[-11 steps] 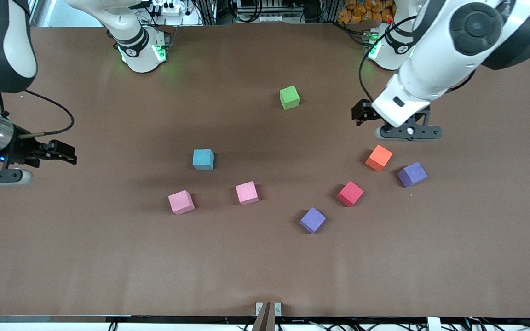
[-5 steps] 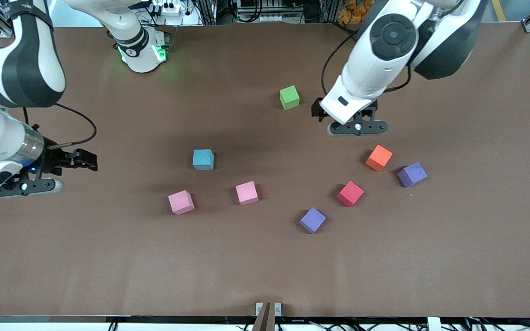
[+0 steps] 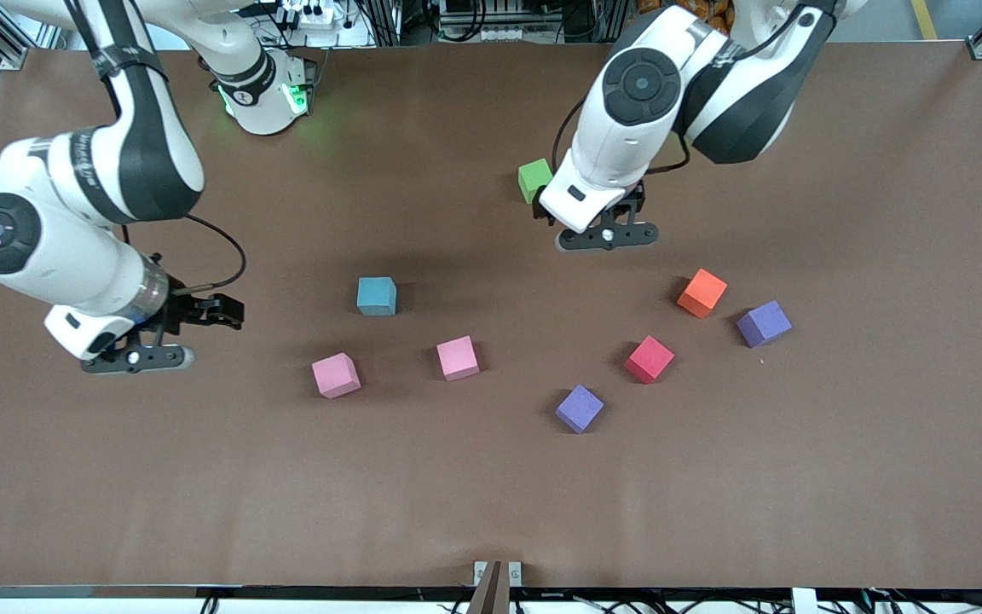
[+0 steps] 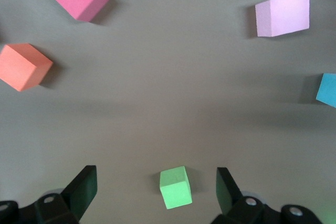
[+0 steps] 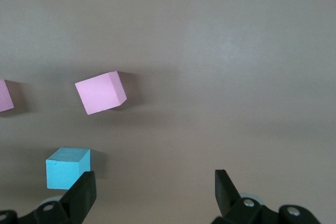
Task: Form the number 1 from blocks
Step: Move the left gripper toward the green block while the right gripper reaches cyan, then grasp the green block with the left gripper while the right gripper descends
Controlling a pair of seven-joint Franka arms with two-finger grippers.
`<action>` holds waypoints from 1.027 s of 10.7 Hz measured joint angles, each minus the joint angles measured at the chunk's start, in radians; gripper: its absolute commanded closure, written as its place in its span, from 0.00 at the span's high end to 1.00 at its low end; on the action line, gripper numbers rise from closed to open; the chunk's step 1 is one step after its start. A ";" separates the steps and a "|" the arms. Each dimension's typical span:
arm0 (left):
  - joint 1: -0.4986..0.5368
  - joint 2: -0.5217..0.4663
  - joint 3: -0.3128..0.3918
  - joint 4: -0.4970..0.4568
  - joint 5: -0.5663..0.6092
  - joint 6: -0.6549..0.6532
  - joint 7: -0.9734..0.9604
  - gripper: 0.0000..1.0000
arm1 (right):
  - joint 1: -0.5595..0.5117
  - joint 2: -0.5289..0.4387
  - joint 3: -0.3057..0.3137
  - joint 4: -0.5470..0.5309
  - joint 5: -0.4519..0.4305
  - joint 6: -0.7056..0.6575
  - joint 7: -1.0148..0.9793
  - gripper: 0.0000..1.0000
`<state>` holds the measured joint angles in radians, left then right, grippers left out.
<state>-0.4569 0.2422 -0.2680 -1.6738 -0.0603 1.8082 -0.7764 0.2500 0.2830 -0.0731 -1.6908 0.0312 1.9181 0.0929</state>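
The blocks lie scattered on the brown table (image 3: pixel 491 495). A green block (image 3: pixel 532 177) lies farthest from the front camera, half covered by the left hand. Nearer lie a light blue block (image 3: pixel 376 296), two pink blocks (image 3: pixel 336 375) (image 3: pixel 458 357), a red block (image 3: pixel 649 359), an orange block (image 3: pixel 701 292) and two purple blocks (image 3: pixel 579 408) (image 3: pixel 764 323). My left gripper (image 3: pixel 542 211) hangs open over the green block (image 4: pixel 176 187), which shows between its fingers, untouched. My right gripper (image 3: pixel 222 311) is open and empty over bare table, toward the right arm's end from the light blue block (image 5: pixel 67 167).
Both arm bases (image 3: pixel 265 94) stand along the table's edge farthest from the front camera. A small metal bracket (image 3: pixel 497 573) sits at the edge nearest that camera. Bare tabletop stretches between the blocks and that edge.
The left gripper has swung from above the orange block to over the green block. The right gripper has come in from the table's end toward the light blue block. No block has moved.
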 measured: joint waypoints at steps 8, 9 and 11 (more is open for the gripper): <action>-0.047 0.005 -0.080 -0.233 0.000 0.255 -0.149 1.00 | 0.156 0.015 -0.001 -0.225 0.017 0.182 0.182 1.00; -0.047 0.005 -0.097 -0.265 0.000 0.280 -0.159 1.00 | 0.177 0.015 -0.001 -0.245 0.044 0.182 0.221 1.00; -0.048 0.006 -0.116 -0.325 0.000 0.338 -0.184 1.00 | 0.211 0.016 -0.001 -0.279 0.110 0.183 0.249 1.00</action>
<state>-0.5048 0.2485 -0.3841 -1.9988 -0.0606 2.1461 -0.9608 0.4609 0.2994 -0.0746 -1.9701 0.1412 2.1010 0.3418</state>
